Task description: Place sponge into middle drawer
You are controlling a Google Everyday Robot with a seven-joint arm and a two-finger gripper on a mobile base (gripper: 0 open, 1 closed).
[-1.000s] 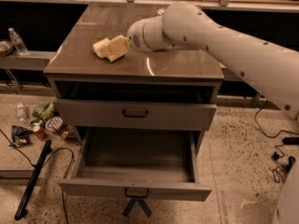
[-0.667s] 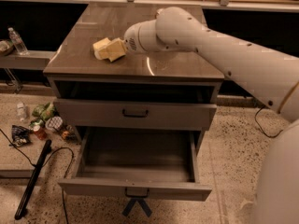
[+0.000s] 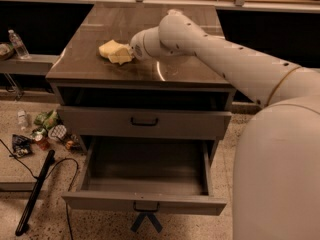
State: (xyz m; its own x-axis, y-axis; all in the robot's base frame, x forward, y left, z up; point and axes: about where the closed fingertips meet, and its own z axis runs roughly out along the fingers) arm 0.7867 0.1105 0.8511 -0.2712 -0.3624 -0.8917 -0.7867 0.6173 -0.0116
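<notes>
The pale yellow sponge [image 3: 113, 51] lies on the cabinet top [image 3: 100, 29], towards its left middle. My gripper [image 3: 129, 52] is at the end of the white arm, which reaches in from the right, and it sits against the sponge's right side just above the top. The middle drawer [image 3: 145, 202], the lowest wide grey one with a small dark handle, stands pulled out and open, and its box shows nothing inside.
The grey drawer [image 3: 144, 121] above it is shut, with a dark open slot over it. Bottles and small litter [image 3: 47, 131] lie on the floor at the left, with a black rod and cable [image 3: 34, 194]. A water bottle [image 3: 18, 44] stands on a left shelf.
My arm has swung lower and further left, bringing the gripper closer onto the sponge. The sponge and the drawers have not moved.
</notes>
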